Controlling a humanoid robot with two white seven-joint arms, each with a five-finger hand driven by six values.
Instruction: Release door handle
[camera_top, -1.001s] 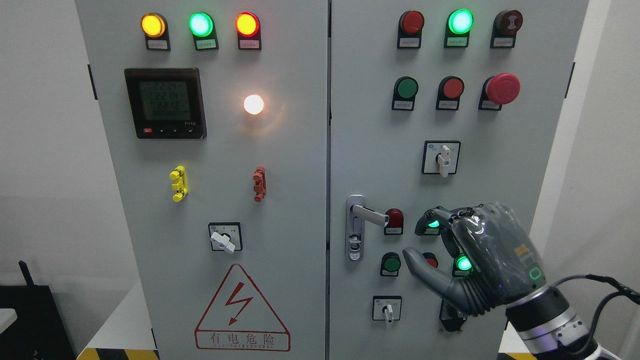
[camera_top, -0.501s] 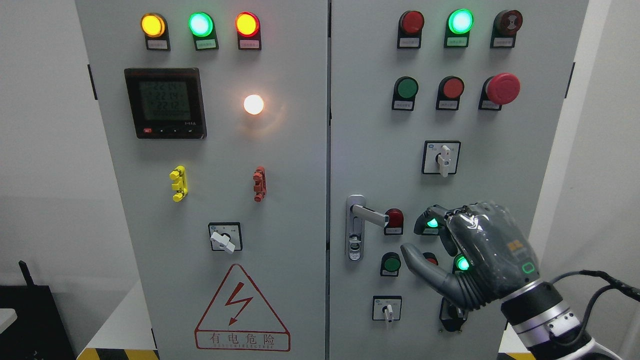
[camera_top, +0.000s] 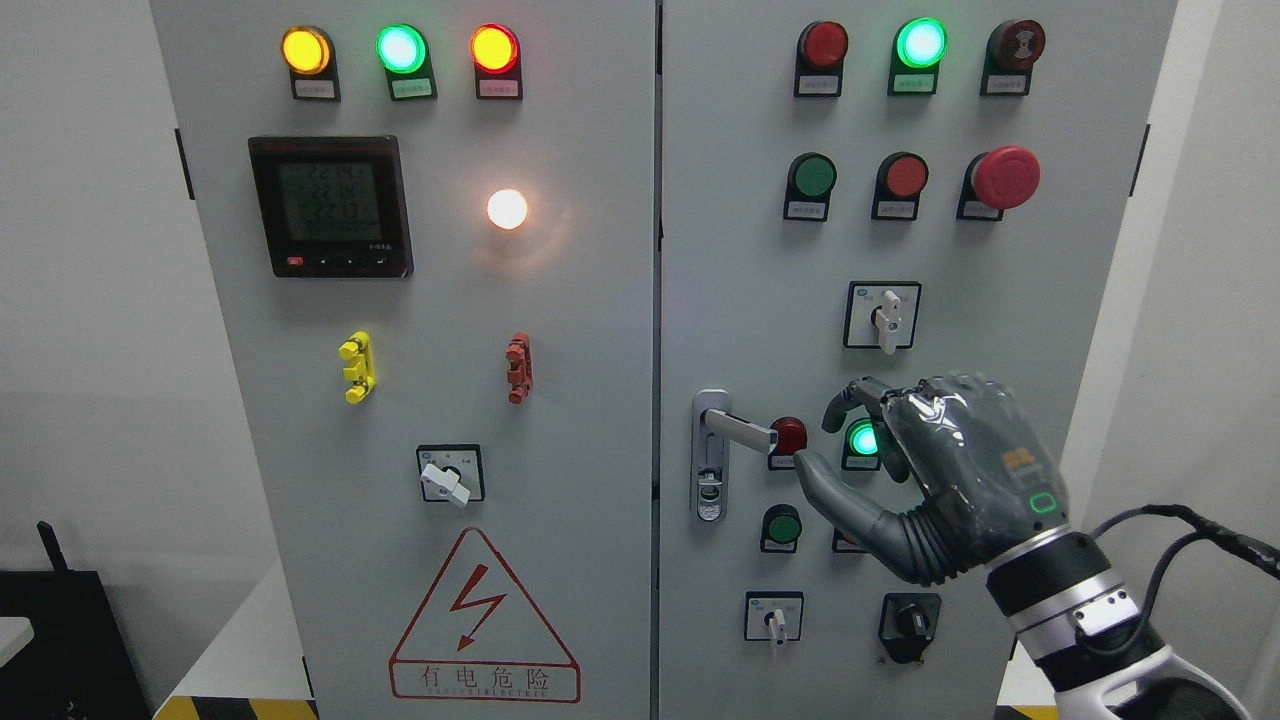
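Grey metal cabinet doors fill the head view. The door handle (camera_top: 738, 430) sits at the left edge of the right door, its lever pointing right toward a red lamp (camera_top: 789, 436). The right hand (camera_top: 935, 480) enters from the lower right of the frame and holds nothing; its fingers (camera_top: 850, 400) are curled loosely above a lit green button (camera_top: 862, 439), and the thumb (camera_top: 825, 490) extends left, its tip just below the red lamp and near the lever's end without touching it. The handle appears free.

Risk: the hand hovers close over a cluster of controls. Any drift toward the panel could press the green button, or the thumb could catch the lever. The cable (camera_top: 1190, 530) at the wrist could snag during withdrawal.

The left hand is out of view.
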